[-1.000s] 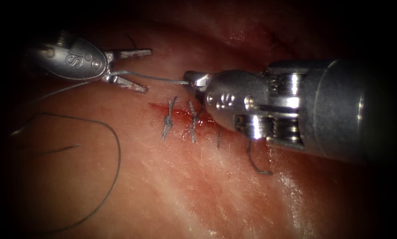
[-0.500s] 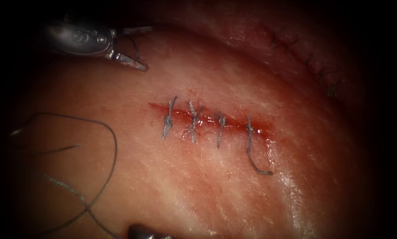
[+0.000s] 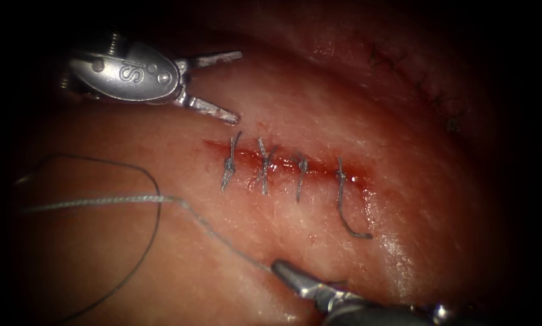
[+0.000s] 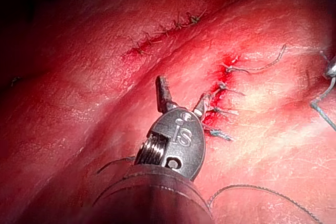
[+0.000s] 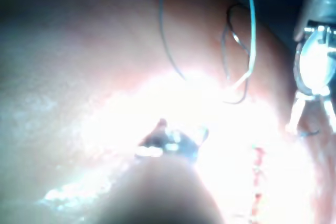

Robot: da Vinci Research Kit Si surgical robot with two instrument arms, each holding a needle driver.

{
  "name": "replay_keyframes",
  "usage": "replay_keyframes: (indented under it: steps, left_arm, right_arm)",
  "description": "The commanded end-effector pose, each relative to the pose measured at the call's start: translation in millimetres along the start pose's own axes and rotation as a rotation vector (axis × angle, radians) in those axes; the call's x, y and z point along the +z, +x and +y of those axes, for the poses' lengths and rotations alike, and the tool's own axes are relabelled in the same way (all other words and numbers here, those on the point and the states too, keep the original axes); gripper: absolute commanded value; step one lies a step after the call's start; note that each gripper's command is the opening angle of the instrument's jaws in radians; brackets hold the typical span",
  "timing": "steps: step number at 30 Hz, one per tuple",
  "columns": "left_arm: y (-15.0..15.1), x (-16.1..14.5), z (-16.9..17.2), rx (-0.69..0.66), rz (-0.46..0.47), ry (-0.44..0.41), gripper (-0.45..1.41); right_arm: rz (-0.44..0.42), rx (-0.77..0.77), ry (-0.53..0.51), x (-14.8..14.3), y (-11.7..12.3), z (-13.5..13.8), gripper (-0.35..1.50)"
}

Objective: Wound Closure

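Thread, a thin grey-blue strand (image 3: pixel 138 198), sits pinched in my right pincer (image 3: pixel 281 270), whose jaws are pressed together on it below the red horizontal cut (image 3: pixel 283 163) in the pale pink pork-belly tissue (image 3: pixel 271 223); from there the strand runs up and away to the left of the cut, taut and nearly level over a dark wire-like loop of thread (image 3: pixel 153 211) lying on the tissue. My left pincer (image 3: pixel 219 84) hovers just above the cut's left end with its silver jaws spread and nothing between them, and the left wrist view shows it (image 4: pixel 181 98) the same way, beside the stitches. Four grey knotted stitches (image 3: pixel 264 166) cross the cut, the rightmost trailing a curled cut end (image 3: pixel 349 226) below it. I cannot make out the needle anywhere.
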Motion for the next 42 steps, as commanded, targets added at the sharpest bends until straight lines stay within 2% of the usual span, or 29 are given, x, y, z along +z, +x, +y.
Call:
replay_keyframes:
  steps: [1, 8, 11, 13, 16, 18, 21, 25, 36, 39, 40, 41, 42]
  left_arm:
    - [-0.2, 1.1, 0.7, -0.026, 0.023, -0.018, 0.39]
    - [3.1, 5.5, 3.9, -0.027, 0.115, -0.075, 0.39]
    - [4.0, 7.4, 5.3, -0.025, 0.140, -0.096, 0.39]
    - [4.1, 8.9, 7.0, -0.007, 0.148, -0.120, 0.39]
    - [3.4, 10.0, 9.1, 0.009, 0.131, -0.165, 0.37]
    - [2.6, 10.4, 10.4, 0.031, 0.082, -0.185, 0.36]
    - [1.7, 10.6, 11.9, 0.051, 0.024, -0.221, 0.39]
    - [1.2, 10.7, 12.8, 0.057, -0.006, -0.245, 0.39]
    - [-0.3, 13.6, 15.5, 0.067, -0.049, -0.232, 0.27]
    - [-1.0, 13.9, 15.6, 0.073, -0.058, -0.230, 0.14]
    - [-1.3, 13.9, 15.4, 0.069, -0.064, -0.224, -0.01]
    - [-1.4, 13.8, 15.3, 0.064, -0.067, -0.220, -0.28]
    - [-1.6, 13.7, 15.1, 0.065, -0.068, -0.219, -0.45]
  right_arm:
    - [0.036, 0.075, 0.057, -0.5, -3.1, -0.7, 1.48]
    - [0.114, 0.151, 0.234, -1.4, -8.5, -3.9, 1.48]
    - [0.128, 0.196, 0.335, -1.9, -10.6, -5.8, 1.48]
    - [0.104, 0.201, 0.387, -2.2, -12.0, -6.8, 1.48]
    - [0.096, 0.196, 0.384, -2.3, -12.5, -7.0, 1.48]
    - [0.096, 0.200, 0.386, -2.4, -12.4, -6.9, 1.48]
    - [0.094, 0.209, 0.386, -2.6, -12.1, -6.7, 1.48]
    - [0.088, 0.252, 0.393, -2.6, -12.1, -6.1, 1.48]
    - [0.088, 0.289, 0.393, -3.7, -12.9, -4.4, 1.48]
    - [0.088, 0.294, 0.390, -4.0, -13.3, -4.0, 1.48]
    - [0.088, 0.299, 0.390, -4.1, -13.4, -4.0, 1.48]
    - [0.088, 0.299, 0.391, -4.1, -13.5, -4.0, 1.48]
    - [0.091, 0.299, 0.391, -4.1, -13.5, -4.0, 1.48]
